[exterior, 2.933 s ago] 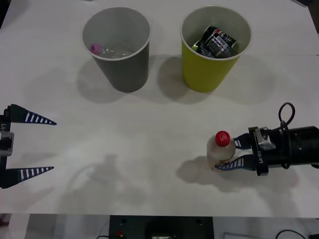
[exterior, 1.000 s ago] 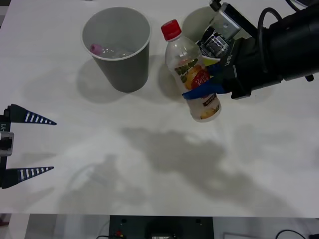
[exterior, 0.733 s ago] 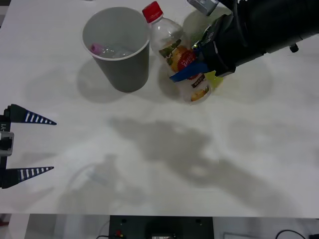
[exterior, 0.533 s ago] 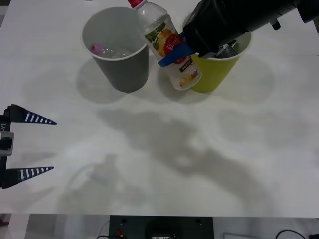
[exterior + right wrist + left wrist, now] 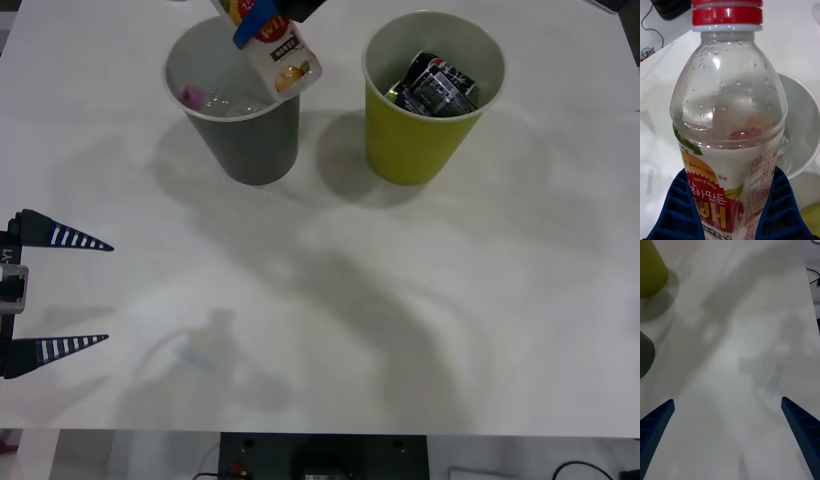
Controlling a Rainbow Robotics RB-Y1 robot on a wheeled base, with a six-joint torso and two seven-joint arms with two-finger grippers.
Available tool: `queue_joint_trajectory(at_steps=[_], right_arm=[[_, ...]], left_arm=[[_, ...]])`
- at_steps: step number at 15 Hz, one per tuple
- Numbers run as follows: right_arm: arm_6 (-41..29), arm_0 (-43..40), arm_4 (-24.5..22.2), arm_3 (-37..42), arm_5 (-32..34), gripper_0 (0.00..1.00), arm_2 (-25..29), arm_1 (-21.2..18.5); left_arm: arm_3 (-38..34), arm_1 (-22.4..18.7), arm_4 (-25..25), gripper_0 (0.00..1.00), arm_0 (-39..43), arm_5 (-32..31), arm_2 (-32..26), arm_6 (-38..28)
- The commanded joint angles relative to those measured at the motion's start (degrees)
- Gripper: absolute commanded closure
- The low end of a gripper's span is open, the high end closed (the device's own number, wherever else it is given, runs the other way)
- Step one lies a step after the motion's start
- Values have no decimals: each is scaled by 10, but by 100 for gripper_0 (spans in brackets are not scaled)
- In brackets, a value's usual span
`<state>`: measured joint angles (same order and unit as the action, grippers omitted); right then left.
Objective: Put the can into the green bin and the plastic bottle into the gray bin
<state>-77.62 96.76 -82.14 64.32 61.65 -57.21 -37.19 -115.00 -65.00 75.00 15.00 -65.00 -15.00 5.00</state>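
Observation:
The plastic bottle (image 5: 278,52), clear with a fruit label, hangs tilted over the open mouth of the gray bin (image 5: 245,150), its base just above the rim. My right gripper (image 5: 256,18) is shut on its label at the view's top edge. In the right wrist view the red cap (image 5: 727,15) stands above the blue fingers (image 5: 675,204), with the gray bin (image 5: 803,123) below and behind. The can (image 5: 435,86), black and silver, lies inside the green bin (image 5: 415,145). My left gripper (image 5: 55,290) stays open at the table's left edge.
A clear bottle with a pink cap (image 5: 192,97) lies in the gray bin. The two bins stand side by side at the back of the white table (image 5: 330,300). The left wrist view has the green bin (image 5: 649,270) and the gray bin (image 5: 645,352) at its edge.
My right gripper has carried the bottle up and left, from beside the green bin to above the gray bin. The left arm has not moved.

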Motion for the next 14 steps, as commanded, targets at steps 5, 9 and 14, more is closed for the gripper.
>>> queue_joint_trajectory(at_steps=[5, 9, 14], right_arm=[[16, 52, -15, -160, -64, 100, -52, 109], [18, 56, -20, -191, -86, 94, -55, 133], [48, 55, -9, -193, -86, 0, -55, 130]], left_arm=[[0, 0, 0, 2, 0, 0, 0, 0], [0, 0, 0, 2, 0, 0, 0, 0], [0, 0, 0, 2, 0, 0, 0, 0]])
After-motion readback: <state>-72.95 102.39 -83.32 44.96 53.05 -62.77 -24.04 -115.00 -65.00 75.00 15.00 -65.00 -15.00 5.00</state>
